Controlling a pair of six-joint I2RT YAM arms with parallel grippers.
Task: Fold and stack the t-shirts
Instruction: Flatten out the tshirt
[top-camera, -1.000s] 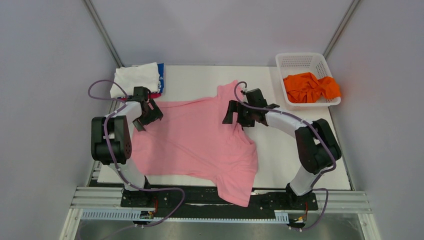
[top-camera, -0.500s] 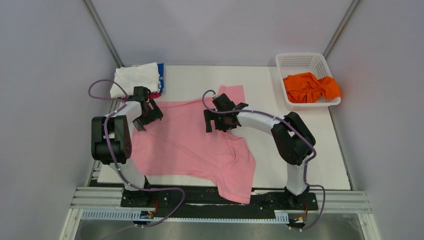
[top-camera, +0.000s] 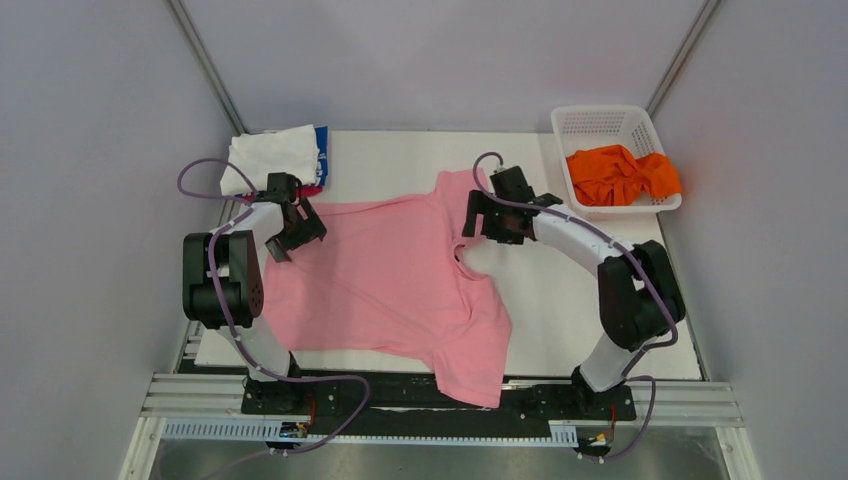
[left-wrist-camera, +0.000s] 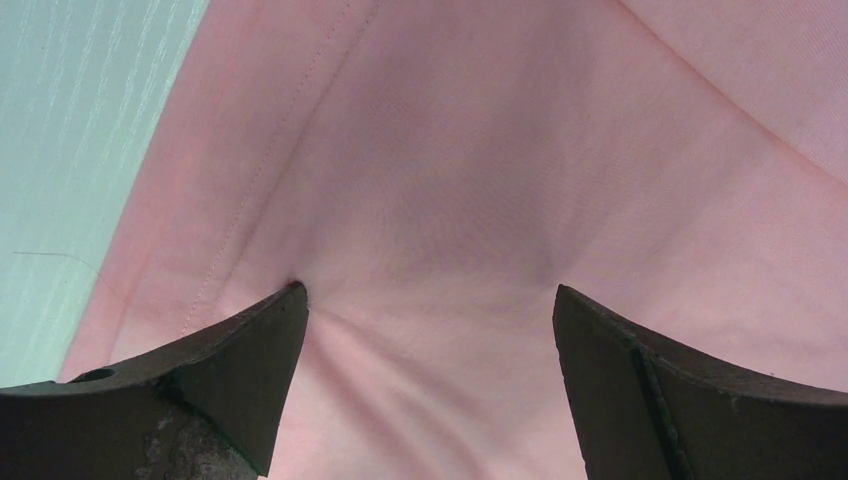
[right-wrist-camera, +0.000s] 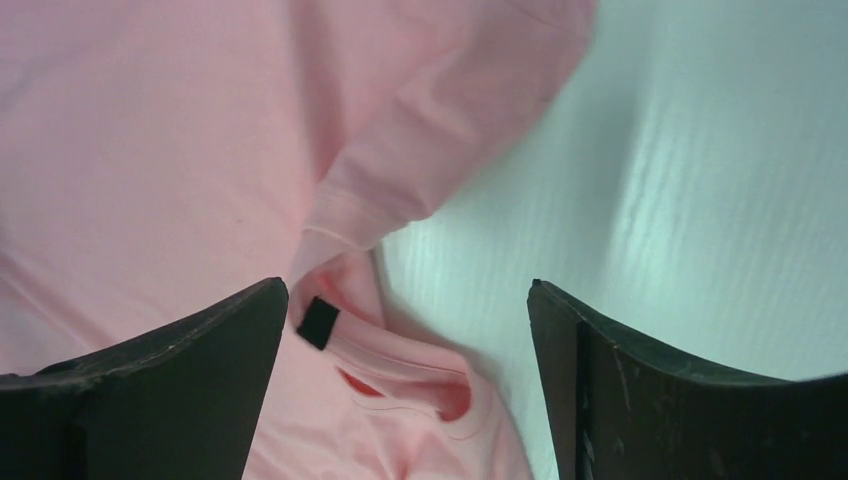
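Note:
The light pink t-shirt (top-camera: 385, 285) lies spread over the table (top-camera: 560, 300), one sleeve hanging over the near edge. My left gripper (top-camera: 293, 240) is open, its fingertips pressing the shirt's far left part; in the left wrist view the gripper (left-wrist-camera: 427, 295) spans creased pink cloth (left-wrist-camera: 470, 150). My right gripper (top-camera: 478, 218) is open and empty over the shirt's far right sleeve and collar. In the right wrist view the gripper (right-wrist-camera: 408, 290) has the collar with its black tag (right-wrist-camera: 320, 322) between the fingers. An orange t-shirt (top-camera: 620, 175) lies in the basket.
A white lattice basket (top-camera: 600, 120) stands at the far right corner. A stack with a white shirt (top-camera: 268, 155) on top, a blue one (top-camera: 321, 150) and a magenta one (top-camera: 310, 189) peeking out sits at the far left. Grey walls enclose three sides.
My right gripper swung left over the shirt, then came back right and farther away, to the sleeve and collar. The collar area bunched and shifted. The left arm has not moved.

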